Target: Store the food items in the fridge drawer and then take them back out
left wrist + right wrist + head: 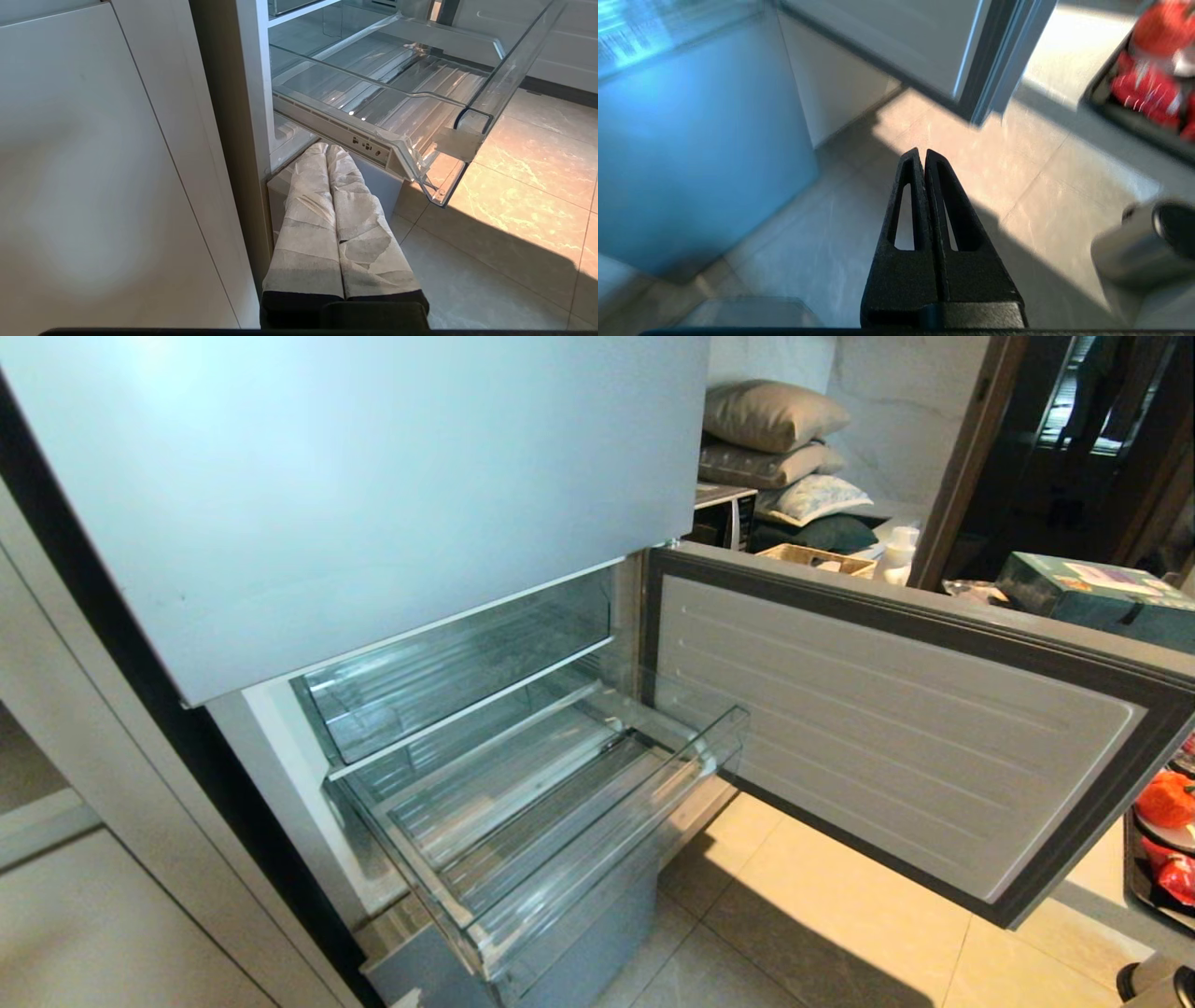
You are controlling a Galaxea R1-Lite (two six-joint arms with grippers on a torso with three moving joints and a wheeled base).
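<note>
The clear fridge drawer (607, 859) stands pulled out of the fridge, and its ribbed bottom (402, 93) is bare. The red food items (1167, 800) lie off to the right on a dark tray (1134, 859); in the right wrist view they are blurred red shapes (1148, 84). My left gripper (327, 148), its fingers wrapped in white tape, is shut and empty, low beside the fridge, under the drawer's corner. My right gripper (922, 153) is shut and empty above the floor tiles, between the fridge and the tray. Neither gripper shows in the head view.
The lower fridge door (887, 728) hangs open to the right of the drawer, its inner panel facing me. A closed silver-blue door (355, 485) sits above, and a blue lower front (691, 140) below. White cabinets (93, 186) stand on the left. A grey cylinder (1143, 242) is near the tray.
</note>
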